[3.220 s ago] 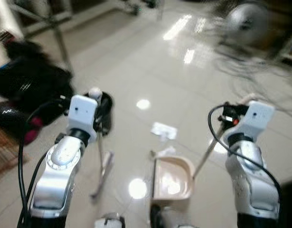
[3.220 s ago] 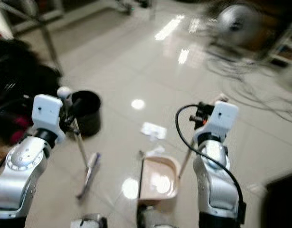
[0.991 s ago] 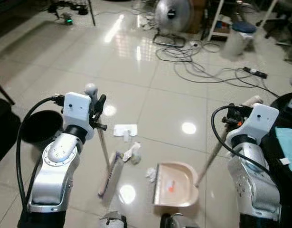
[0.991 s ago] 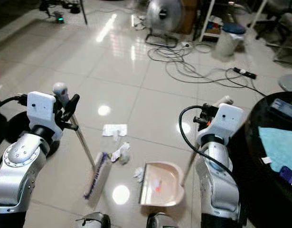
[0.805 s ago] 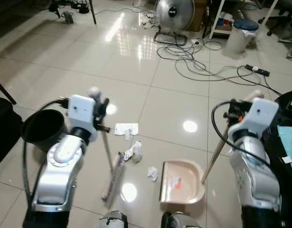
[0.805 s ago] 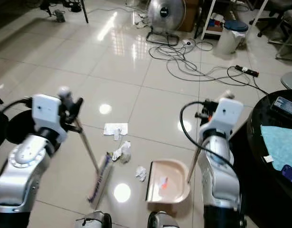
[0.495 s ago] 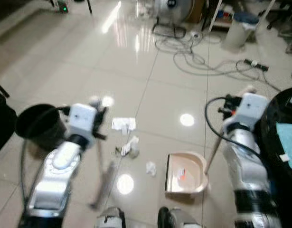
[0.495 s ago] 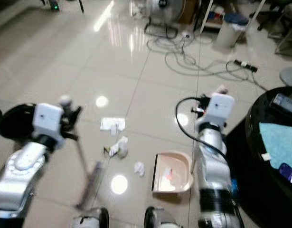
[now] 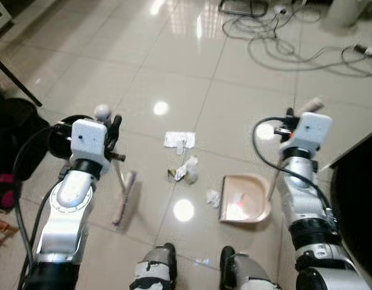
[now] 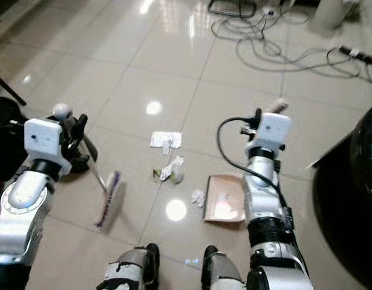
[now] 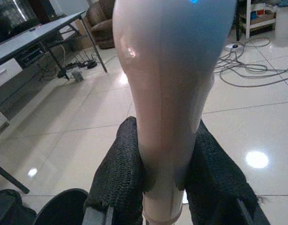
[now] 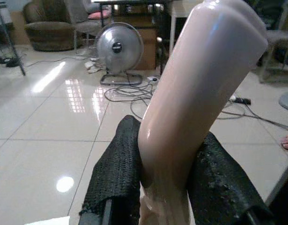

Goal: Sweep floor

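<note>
- Left eye view: the left gripper [image 9: 111,140] is clamped on the top of the broom [image 9: 122,192] handle. The broom head rests on the tile floor [image 9: 246,115], just right of the left arm, slanted.
- Left eye view: the right gripper [image 9: 290,124] holds the long handle of the dustpan [image 9: 243,199]. The pan sits flat on the floor beside the right arm, with a small red scrap inside.
- Left eye view: 3 bits of litter lie between broom and dustpan: a flat white paper [image 9: 179,140] farthest out, a crumpled wrapper [image 9: 187,170] nearer, and a small white wad [image 9: 213,197] just beside the pan's open edge.
- Left eye view: a black bin [image 9: 63,134] stands behind the left gripper. Loose cables [image 9: 282,42] lie on the floor farther off.
- Right eye view: same layout. The robot's 2 feet [image 10: 134,266] show at the lower edge, near the wad [image 10: 198,197].
- Left wrist view: the 2 black fingers [image 11: 120,173] press on either side of the pale handle [image 11: 165,93], gripping it firmly. The bin rim [image 11: 62,211] shows in the corner.
- Right wrist view: the 2 fingers [image 12: 118,173] are closed around the pale dustpan handle [image 12: 195,103], which tilts. A fan [image 12: 119,49] and armchair [image 12: 43,29] stand in the background.
</note>
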Available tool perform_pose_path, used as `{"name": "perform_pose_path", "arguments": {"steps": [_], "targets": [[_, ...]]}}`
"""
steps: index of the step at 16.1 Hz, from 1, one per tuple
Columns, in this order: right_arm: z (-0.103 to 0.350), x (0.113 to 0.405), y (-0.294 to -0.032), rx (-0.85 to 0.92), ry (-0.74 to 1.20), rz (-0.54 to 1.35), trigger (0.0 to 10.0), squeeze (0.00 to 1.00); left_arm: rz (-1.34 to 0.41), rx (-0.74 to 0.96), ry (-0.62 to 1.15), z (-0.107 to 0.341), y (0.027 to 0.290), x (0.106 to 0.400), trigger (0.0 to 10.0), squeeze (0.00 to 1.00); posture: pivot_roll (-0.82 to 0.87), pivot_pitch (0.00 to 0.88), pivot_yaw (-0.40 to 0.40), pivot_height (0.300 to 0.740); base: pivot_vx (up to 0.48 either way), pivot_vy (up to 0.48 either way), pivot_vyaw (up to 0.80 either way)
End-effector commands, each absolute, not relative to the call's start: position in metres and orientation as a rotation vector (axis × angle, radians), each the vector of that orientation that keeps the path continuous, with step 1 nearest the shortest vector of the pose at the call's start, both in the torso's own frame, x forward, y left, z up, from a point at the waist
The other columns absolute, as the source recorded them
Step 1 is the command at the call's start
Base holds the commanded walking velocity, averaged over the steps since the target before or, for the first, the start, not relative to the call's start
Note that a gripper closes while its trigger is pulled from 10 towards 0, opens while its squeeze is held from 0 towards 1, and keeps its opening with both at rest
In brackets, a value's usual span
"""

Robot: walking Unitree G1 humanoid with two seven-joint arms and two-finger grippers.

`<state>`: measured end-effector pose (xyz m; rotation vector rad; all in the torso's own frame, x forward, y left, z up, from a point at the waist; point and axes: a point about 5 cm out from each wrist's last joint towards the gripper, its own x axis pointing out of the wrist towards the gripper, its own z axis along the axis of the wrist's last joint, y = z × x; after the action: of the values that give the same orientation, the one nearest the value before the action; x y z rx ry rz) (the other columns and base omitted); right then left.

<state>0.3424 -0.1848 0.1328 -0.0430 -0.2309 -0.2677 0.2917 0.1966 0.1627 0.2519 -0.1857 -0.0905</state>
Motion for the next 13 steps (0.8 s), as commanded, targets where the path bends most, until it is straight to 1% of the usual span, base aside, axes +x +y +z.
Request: {"name": "perform_pose_path", "arguments": {"steps": [1, 3, 5, 9, 12, 13], "targets": [[0.136, 0.344, -0.177, -0.067, -0.277, -0.243, 10.0, 0.00, -0.074, 0.257, -0.204, 0.165, 0.202, 0.293, 10.0, 0.00, 0.32, 0.335, 0.102, 0.740, 0.000, 0.000, 0.00], [0.131, 0.345, -0.160, -0.071, -0.274, -0.191, 10.0, 0.00, -0.071, 0.243, -0.198, 0.162, 0.203, 0.300, 10.0, 0.00, 0.32, 0.338, 0.101, 0.740, 0.000, 0.000, 0.00], [0.123, 0.343, -0.136, -0.077, -0.269, -0.132, 10.0, 0.00, -0.068, 0.233, -0.188, 0.154, 0.202, 0.308, 10.0, 0.00, 0.32, 0.340, 0.100, 0.740, 0.000, 0.000, 0.00], [0.121, 0.343, -0.108, -0.042, -0.272, -0.085, 10.0, 0.00, -0.076, 0.213, -0.188, 0.149, 0.193, 0.322, 10.0, 0.00, 0.31, 0.357, 0.090, 0.740, 0.000, 0.000, 0.00], [0.121, 0.344, -0.099, -0.029, -0.263, -0.074, 10.0, 0.00, -0.096, 0.204, -0.179, 0.143, 0.185, 0.332, 10.0, 0.00, 0.29, 0.364, 0.068, 0.740, 0.000, 0.000, 0.00], [0.119, 0.345, -0.098, -0.017, -0.248, -0.078, 10.0, 0.00, -0.108, 0.193, -0.179, 0.141, 0.178, 0.339, 10.0, 0.00, 0.28, 0.370, 0.057, 0.740, 0.000, 0.000, 0.00]]}}
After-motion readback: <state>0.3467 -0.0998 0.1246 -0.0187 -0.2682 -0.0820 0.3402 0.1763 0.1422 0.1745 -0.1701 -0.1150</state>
